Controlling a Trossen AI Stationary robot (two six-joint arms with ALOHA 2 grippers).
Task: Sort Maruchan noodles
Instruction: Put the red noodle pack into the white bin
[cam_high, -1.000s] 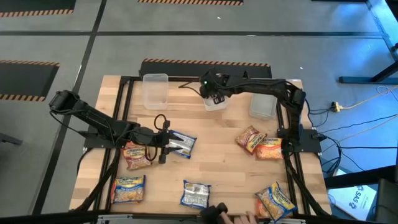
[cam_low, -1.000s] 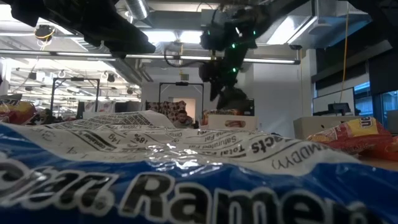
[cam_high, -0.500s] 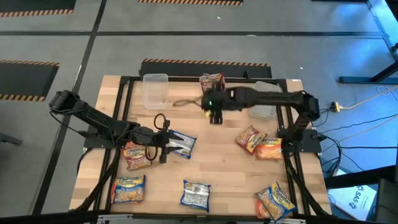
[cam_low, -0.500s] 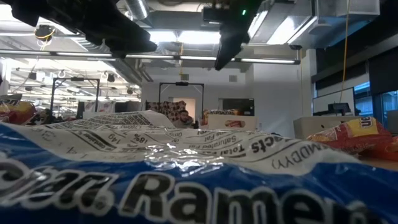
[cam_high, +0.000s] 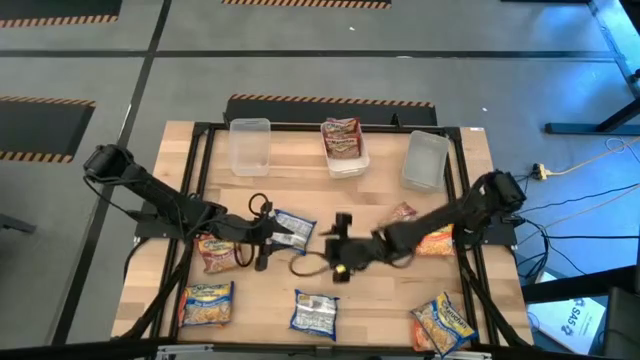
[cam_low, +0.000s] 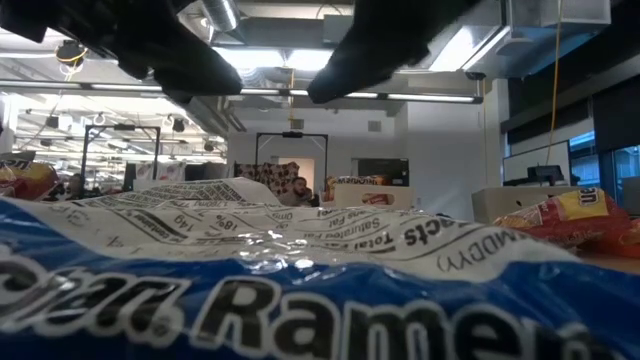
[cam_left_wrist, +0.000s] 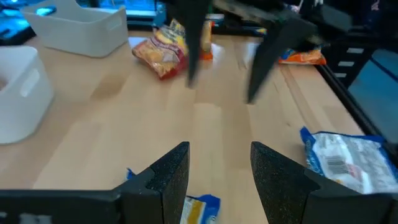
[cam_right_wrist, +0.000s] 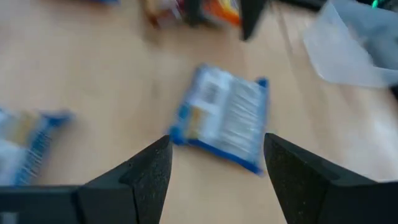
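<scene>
— Where's the right gripper (cam_high: 337, 247) just now?

— Out over the middle of the table (cam_high: 370, 185), fingers spread apart and holding nothing. Ahead of its fingertips (cam_right_wrist: 149, 174) lies a blue-and-white packet (cam_right_wrist: 224, 124) flat on the wood (the one by the left gripper, as seen from above (cam_high: 314, 312)).

— And the left one?

— The left gripper (cam_high: 262, 233) hovers beside it, fingers parted too and empty. The same blue packet (cam_high: 292, 227) lies right at its fingertips (cam_left_wrist: 165, 177); I can see one corner of it poking out under them. A red-and-yellow packet (cam_high: 218, 252) lies close behind its fingers.

— The two grippers are close?

— Near, facing each other across a bare strip of wood, not touching.

— Anything sorted?

— One maroon packet (cam_high: 341, 138) lies in the middle bin (cam_high: 350, 166) at the far edge. The clear bin (cam_high: 250, 146) on its left and the other bin (cam_high: 424, 160) on its right look bare. Loose packets: an orange packet (cam_high: 436, 241) and a reddish one (cam_high: 402, 212) past the right arm, a yellow packet (cam_high: 206, 301) at the front left, and another yellow one (cam_high: 442, 321) at the front right.
</scene>
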